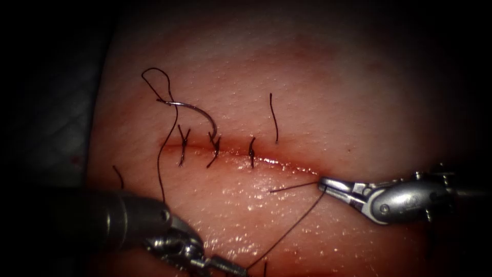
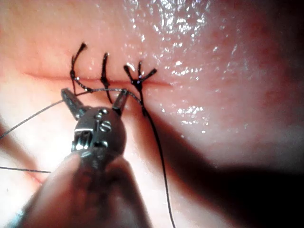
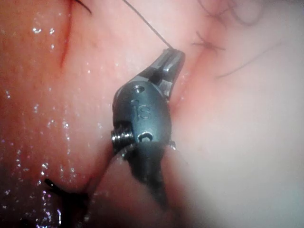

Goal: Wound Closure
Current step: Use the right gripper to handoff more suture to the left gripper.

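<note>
At the left of the endoscope view, the left arm's tool [image 1: 225,265] comes in low, well below the cut [image 1: 246,154], and a strand of thread [image 1: 287,231] runs from its tip up toward the other tool; its own wrist view shows the two jaws spread in a V with thread lying across them, so it reads as released rather than clamped, though whether the strand is pinched cannot be told for sure. Up and away from that tool, the curved needle [image 1: 197,110] lies free on the tissue [image 1: 328,82] above the cut's left part, held by neither tool, its point down beside the middle stitch [image 1: 214,149]; whether the tip bites the surface cannot be told. A loop of thread trails from its blunt end. Three knotted stitches cross the cut, and a cut end of thread [image 1: 274,118] lies above it. Red fluid [image 1: 287,166] lines the cut further right, where no stitch shows, so the closure looks part done. The right arm's tool [image 1: 328,185] sits below that stretch, jaws clenched on the thread.
</note>
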